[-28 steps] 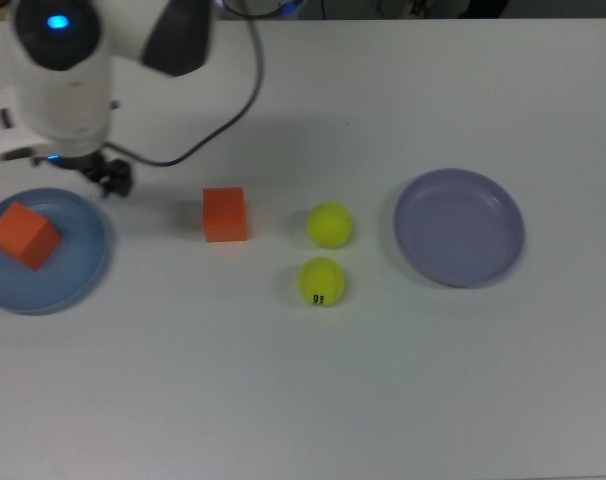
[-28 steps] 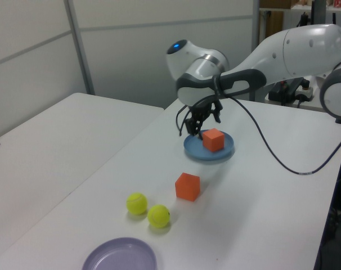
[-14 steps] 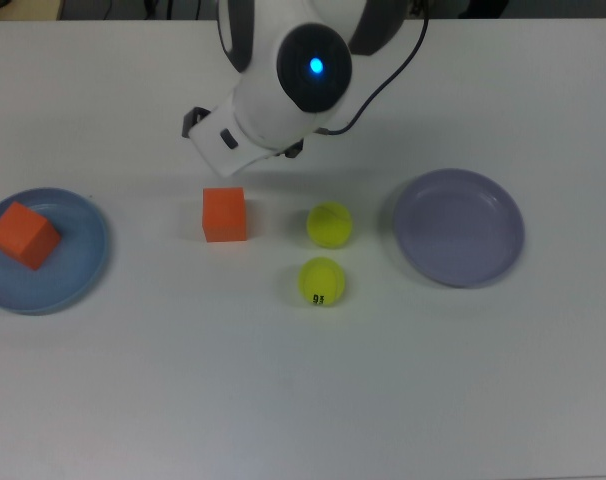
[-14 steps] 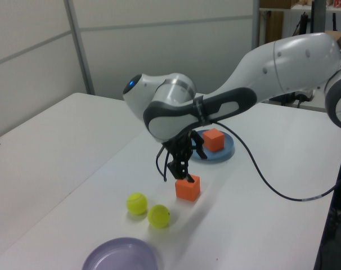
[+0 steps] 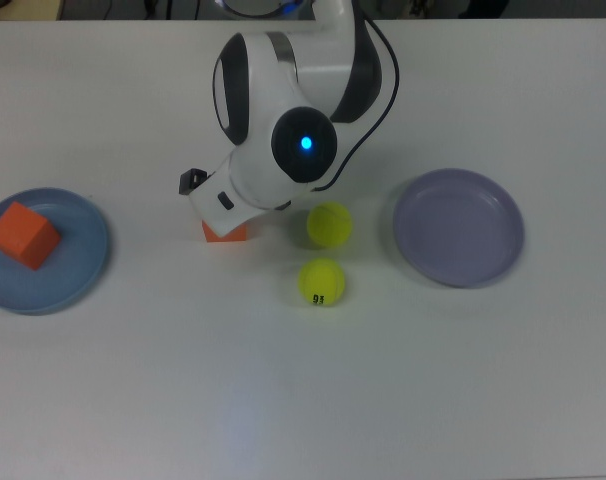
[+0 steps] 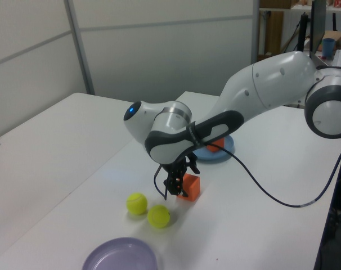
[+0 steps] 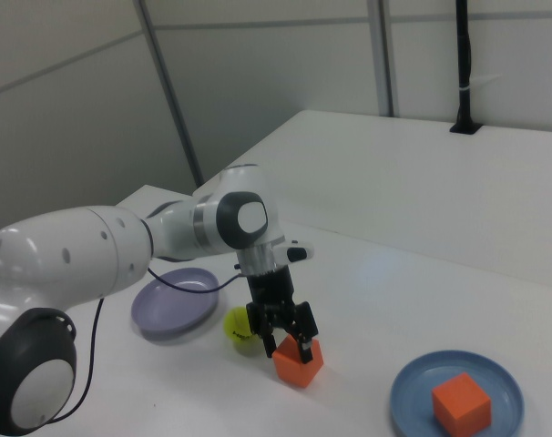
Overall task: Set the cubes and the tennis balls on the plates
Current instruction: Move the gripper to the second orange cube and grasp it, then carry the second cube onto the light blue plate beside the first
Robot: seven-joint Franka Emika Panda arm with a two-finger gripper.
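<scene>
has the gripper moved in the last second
Yes. It left the blue plate and, in the top view, moved right to the loose cube, where the gripper now sits on top.

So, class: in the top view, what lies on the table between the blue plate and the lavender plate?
In the top view, an orange cube half hidden under the arm, then two tennis balls, lie between the blue plate and the lavender plate.

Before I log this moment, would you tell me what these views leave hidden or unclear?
- Top view: the arm's wrist covers the gripper and most of the loose cube.
- Left view: the arm hides much of the blue plate and its cube.
- Right view: the gripper and loose cube screen the tennis balls; only one shows.
- Whether the fingers touch the loose cube is unclear.
</scene>
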